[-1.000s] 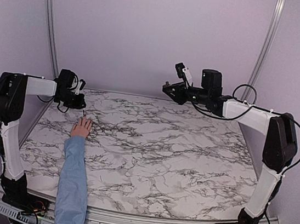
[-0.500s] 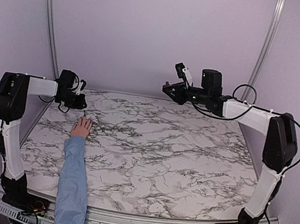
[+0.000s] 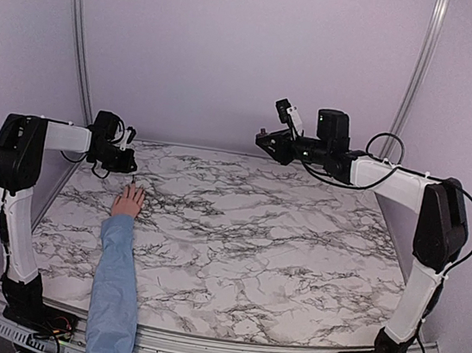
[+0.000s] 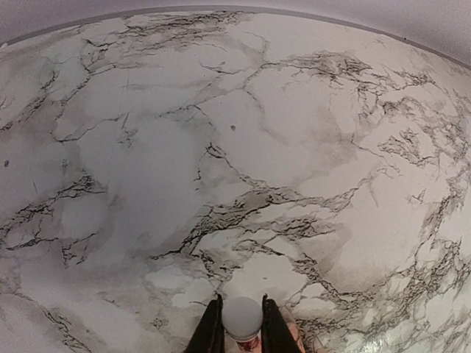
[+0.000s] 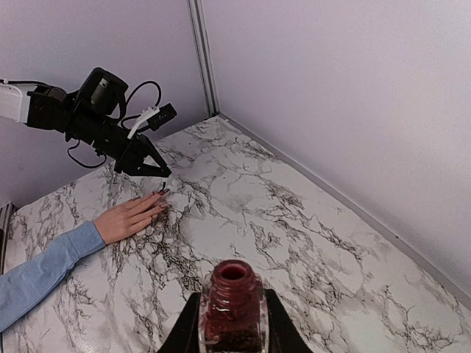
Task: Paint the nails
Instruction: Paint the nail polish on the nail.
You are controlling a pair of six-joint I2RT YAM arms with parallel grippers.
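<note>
the left pincer [image 3: 124, 164] is hanging low over the far-left part of the marbled tabletop [image 3: 280, 235], its two fingers clamping a white cap [image 4: 242, 316] from both sides. in the right wrist view a thin dark brush [image 5: 162, 184] is pointing down from that pincer. the brush tip is sitting just above the fingertips of a light-skinned hand [image 3: 128, 201], which is lying flat and palm down on the tabletop with its fingers pointing away from the arm bases. the nails [image 5: 161, 193] are sitting at the ends of those fingers, right under the brush, too small to make out clearly. whether the brush is touching one cannot be told. a light blue sleeve [image 3: 115, 282] is running from the wrist back to the near edge. the right pincer [image 5: 233, 323] is hanging high over the far middle of the tabletop, well apart from the hand, gripping a small bottle [image 5: 233, 305] of dark red polish upright between its fingers, the neck open.
</note>
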